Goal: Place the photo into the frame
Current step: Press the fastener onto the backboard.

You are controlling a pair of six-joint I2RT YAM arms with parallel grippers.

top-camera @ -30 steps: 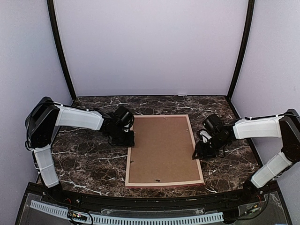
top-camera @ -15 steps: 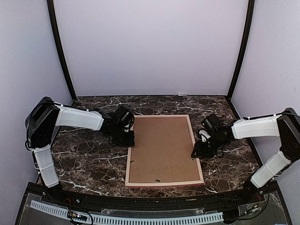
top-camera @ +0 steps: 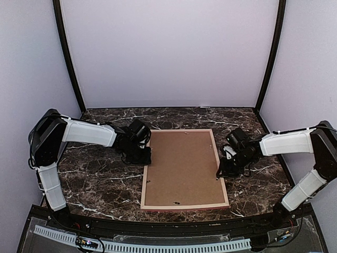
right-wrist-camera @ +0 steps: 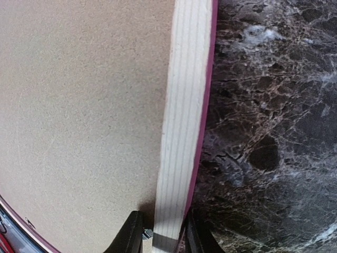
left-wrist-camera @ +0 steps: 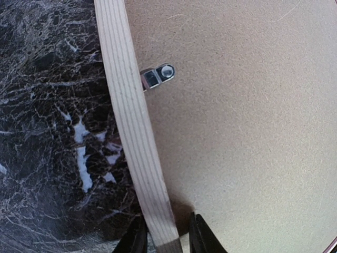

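Note:
The frame [top-camera: 184,206] lies face down on the marble table, peach-wood back up, with a brown backing board [top-camera: 183,167] set in it. The photo is hidden from view. My left gripper [top-camera: 145,156] straddles the left rail [left-wrist-camera: 131,132]; one finger is on the marble side and the other over the board, both close against the wood. My right gripper [top-camera: 221,172] straddles the right rail [right-wrist-camera: 181,116], whose pink outer edge shows. Its fingers press in on both sides of that rail. In the wrist views the left gripper [left-wrist-camera: 164,240] and right gripper [right-wrist-camera: 160,237] each hold a rail.
A small metal turn tab [left-wrist-camera: 157,76] on the left rail reaches over the backing board. Dark marble tabletop [top-camera: 100,184] surrounds the frame. Pale walls and black posts enclose the back and sides, and a black ledge runs along the near edge.
My right gripper has shifted slightly inward to the frame's right rail and narrowed its jaws onto it. The left arm and the frame have stayed put.

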